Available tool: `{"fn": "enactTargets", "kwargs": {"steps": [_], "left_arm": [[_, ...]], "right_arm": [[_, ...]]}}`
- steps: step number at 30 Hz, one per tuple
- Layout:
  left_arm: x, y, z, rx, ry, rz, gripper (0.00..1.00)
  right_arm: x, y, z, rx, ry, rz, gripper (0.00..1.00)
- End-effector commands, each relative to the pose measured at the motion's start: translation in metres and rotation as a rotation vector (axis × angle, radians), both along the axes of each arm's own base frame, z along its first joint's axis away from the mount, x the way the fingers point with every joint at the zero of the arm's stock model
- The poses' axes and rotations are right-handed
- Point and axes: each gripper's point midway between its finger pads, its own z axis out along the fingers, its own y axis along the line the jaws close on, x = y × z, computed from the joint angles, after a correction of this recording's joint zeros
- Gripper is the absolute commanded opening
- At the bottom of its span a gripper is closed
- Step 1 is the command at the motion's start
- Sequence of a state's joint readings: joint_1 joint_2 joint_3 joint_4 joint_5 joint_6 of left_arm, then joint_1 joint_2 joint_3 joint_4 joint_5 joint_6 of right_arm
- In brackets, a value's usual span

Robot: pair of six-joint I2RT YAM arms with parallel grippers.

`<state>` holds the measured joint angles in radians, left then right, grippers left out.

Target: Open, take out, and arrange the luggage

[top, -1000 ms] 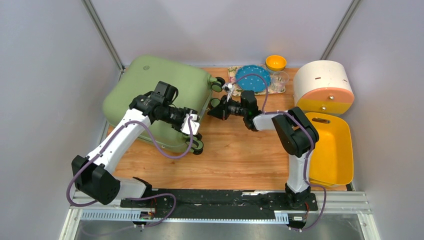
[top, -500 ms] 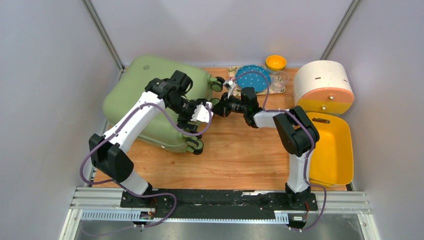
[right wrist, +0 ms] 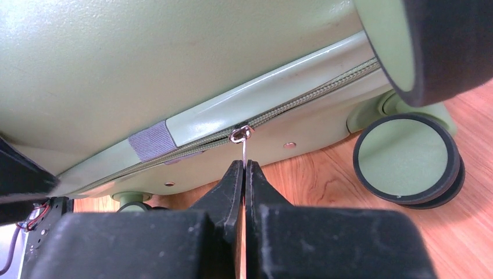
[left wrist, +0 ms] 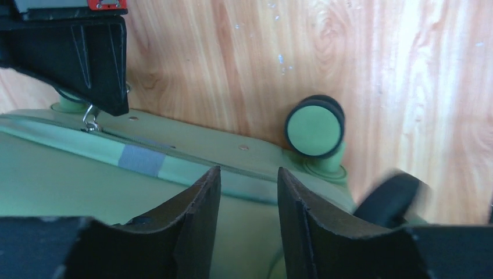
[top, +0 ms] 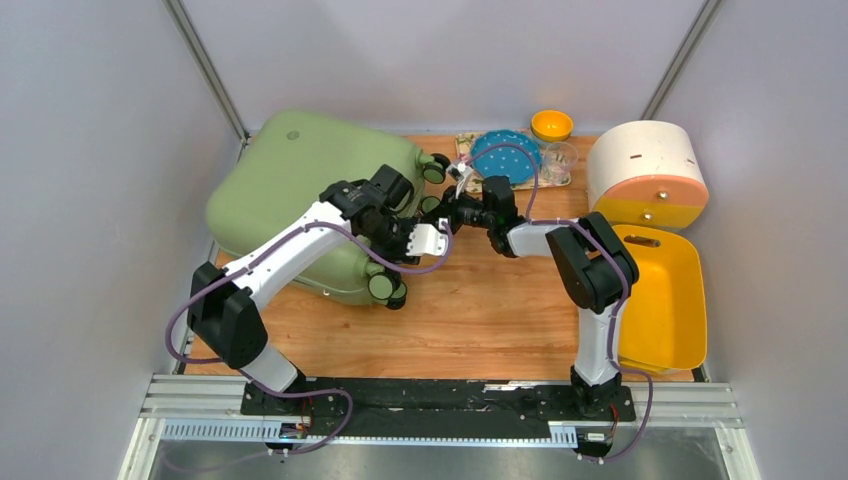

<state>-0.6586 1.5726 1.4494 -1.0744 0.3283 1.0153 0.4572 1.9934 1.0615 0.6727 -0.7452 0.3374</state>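
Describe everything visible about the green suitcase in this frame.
The luggage is a sage-green hard shell with rounded corners, lying flat and closed at the far left of the wooden table. Black-rimmed wheels sit at its right end. A zipper runs along its seam; the right gripper is shut on the zipper pull.

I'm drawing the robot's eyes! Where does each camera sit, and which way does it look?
Top camera: high behind the arms, looking down at the wooden table and sage-green hard-shell suitcase; both arms show.
Left wrist: on the left arm, facing the suitcase's wheeled edge; its open left gripper shows, the right gripper beyond.
Right wrist: on the right arm, close to the zip; its shut gripper pinches the small metal zipper pull.
Shared: both wrist views show that pull and the grey fabric tab.
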Motion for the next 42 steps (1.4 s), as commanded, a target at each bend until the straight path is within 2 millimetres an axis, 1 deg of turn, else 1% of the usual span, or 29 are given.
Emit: {"fn": "enactTargets", "kwargs": {"steps": [1, 2, 3, 5, 7, 11, 12, 14, 16, 17, 20, 23, 24, 26, 27, 28, 29, 30, 31, 32, 33, 34, 35, 37, 38, 39, 40, 41, 42], "left_arm": [[0.004, 0.003, -0.014, 0.066, -0.115, 0.021, 0.49], [-0.001, 0.008, -0.026, 0.098, -0.111, 0.010, 0.48], [-0.003, 0.010, -0.030, 0.118, -0.117, -0.001, 0.47], [-0.019, 0.014, -0.038, 0.132, -0.087, -0.066, 0.47], [-0.033, 0.020, -0.039, 0.120, -0.062, -0.092, 0.46], [-0.064, 0.044, -0.046, 0.184, 0.023, -0.148, 0.45], [-0.077, 0.052, -0.044, 0.192, 0.063, -0.160, 0.45], [-0.092, 0.062, -0.048, 0.205, 0.104, -0.184, 0.45], [-0.103, 0.069, -0.047, 0.197, 0.112, -0.197, 0.44], [-0.109, 0.074, -0.051, 0.207, 0.123, -0.203, 0.44], [-0.117, 0.083, -0.054, 0.222, 0.143, -0.200, 0.44], [-0.120, 0.086, -0.056, 0.212, 0.166, -0.190, 0.43], [-0.122, 0.087, -0.057, 0.211, 0.172, -0.196, 0.43], [-0.123, 0.091, -0.059, 0.217, 0.180, -0.203, 0.43], [-0.124, 0.092, -0.060, 0.218, 0.185, -0.208, 0.43], [-0.124, 0.093, -0.060, 0.216, 0.185, -0.218, 0.43], [-0.125, 0.094, -0.062, 0.220, 0.192, -0.223, 0.43], [-0.126, 0.095, -0.063, 0.224, 0.199, -0.232, 0.43], [-0.127, 0.096, -0.063, 0.228, 0.204, -0.246, 0.43], [-0.126, 0.097, -0.064, 0.231, 0.208, -0.245, 0.43], [-0.126, 0.096, -0.065, 0.228, 0.215, -0.247, 0.43], [-0.125, 0.095, -0.064, 0.223, 0.215, -0.258, 0.43], [-0.126, 0.095, -0.064, 0.223, 0.221, -0.260, 0.43], [-0.127, 0.094, -0.066, 0.219, 0.237, -0.266, 0.43], [-0.128, 0.094, -0.067, 0.221, 0.246, -0.268, 0.43], [-0.130, 0.094, -0.068, 0.218, 0.256, -0.269, 0.43], [-0.132, 0.094, -0.070, 0.218, 0.264, -0.273, 0.43], [-0.133, 0.094, -0.070, 0.218, 0.270, -0.271, 0.43], [-0.134, 0.093, -0.071, 0.211, 0.280, -0.271, 0.43]], "right_arm": [[0.012, -0.016, -0.003, -0.029, -0.023, -0.084, 0.00], [0.012, -0.016, -0.004, -0.029, -0.019, -0.083, 0.00], [0.012, -0.016, -0.003, -0.028, -0.020, -0.084, 0.00], [0.012, -0.016, -0.003, -0.025, -0.023, -0.083, 0.00], [0.010, -0.017, -0.003, -0.025, -0.024, -0.080, 0.00], [0.006, -0.022, -0.001, -0.028, -0.037, -0.089, 0.00], [0.009, -0.025, -0.001, -0.036, -0.046, -0.112, 0.00], [0.013, -0.034, -0.003, -0.047, -0.045, -0.156, 0.00], [0.022, -0.044, 0.001, -0.053, -0.060, -0.200, 0.00], [0.025, -0.049, 0.002, -0.065, -0.083, -0.215, 0.00], [0.037, -0.065, 0.008, -0.108, -0.174, -0.257, 0.00], [0.043, -0.074, 0.012, -0.080, -0.208, -0.216, 0.00], [0.051, -0.074, 0.021, -0.074, -0.247, -0.208, 0.00], [0.069, -0.085, 0.013, -0.075, -0.200, -0.217, 0.00], [0.068, -0.082, 0.014, -0.048, -0.147, -0.175, 0.00], [0.078, -0.084, 0.014, -0.029, -0.140, -0.161, 0.00], [0.081, -0.082, 0.018, -0.011, -0.143, -0.141, 0.00], [0.083, -0.080, 0.024, -0.005, -0.203, -0.113, 0.00], [0.093, -0.077, 0.037, -0.005, -0.256, -0.103, 0.00], [0.098, -0.076, 0.028, -0.024, -0.229, -0.092, 0.00], [0.102, -0.074, 0.028, -0.035, -0.254, -0.070, 0.00], [0.113, -0.071, 0.043, -0.028, -0.308, -0.059, 0.00], [0.118, -0.069, 0.034, -0.033, -0.322, -0.043, 0.00], [0.124, -0.064, 0.037, -0.039, -0.426, 0.011, 0.00], [0.132, -0.061, 0.049, -0.025, -0.504, 0.026, 0.00], [0.135, -0.058, 0.036, -0.017, -0.517, 0.052, 0.00], [0.139, -0.056, 0.035, 0.006, -0.522, 0.065, 0.00], [0.149, -0.052, 0.059, 0.042, -0.607, 0.073, 0.00], [0.149, -0.046, 0.043, 0.062, -0.587, 0.100, 0.00]]}}
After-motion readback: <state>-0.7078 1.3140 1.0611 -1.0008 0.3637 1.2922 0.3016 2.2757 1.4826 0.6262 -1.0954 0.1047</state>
